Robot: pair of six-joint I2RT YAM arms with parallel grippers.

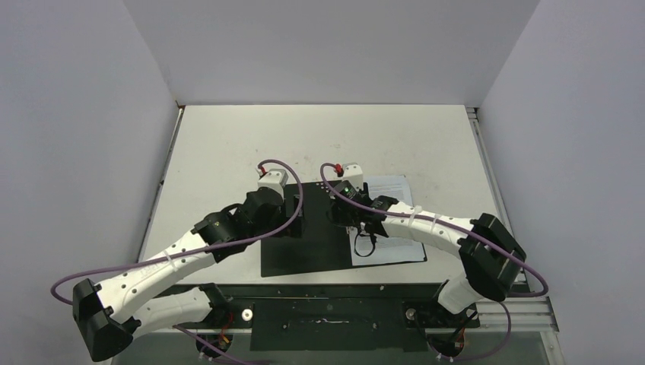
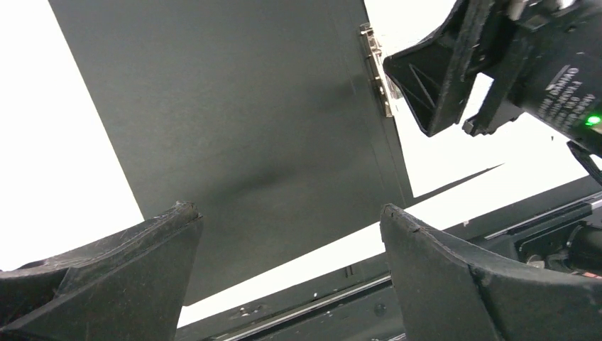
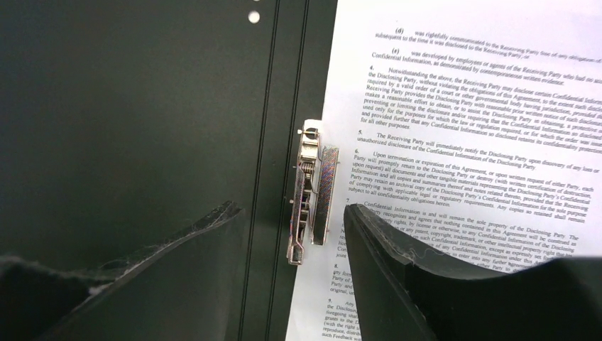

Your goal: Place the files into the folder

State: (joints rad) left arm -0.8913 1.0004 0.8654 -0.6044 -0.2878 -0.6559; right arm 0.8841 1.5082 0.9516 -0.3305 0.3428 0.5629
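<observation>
The folder (image 1: pixel 304 255) lies open on the table, black inside up; it also shows in the left wrist view (image 2: pixel 248 121) and the right wrist view (image 3: pixel 142 106). The files (image 1: pixel 395 194), white sheets of dense print (image 3: pixel 461 106), lie on its right half. A metal clip (image 3: pixel 312 185) stands at the spine on the sheets' left edge, and shows in the left wrist view too (image 2: pixel 376 67). My right gripper (image 3: pixel 291 209) is open just above the clip, a finger either side of its lower end. My left gripper (image 2: pixel 287 209) is open and empty over the bare left half.
The black mounting plate (image 1: pixel 327 319) and its rail run along the table's near edge, just below the folder. A metal rail (image 1: pixel 487 175) lines the right edge. White walls enclose the table on three sides. The right gripper (image 2: pixel 454 71) hangs close to my left one.
</observation>
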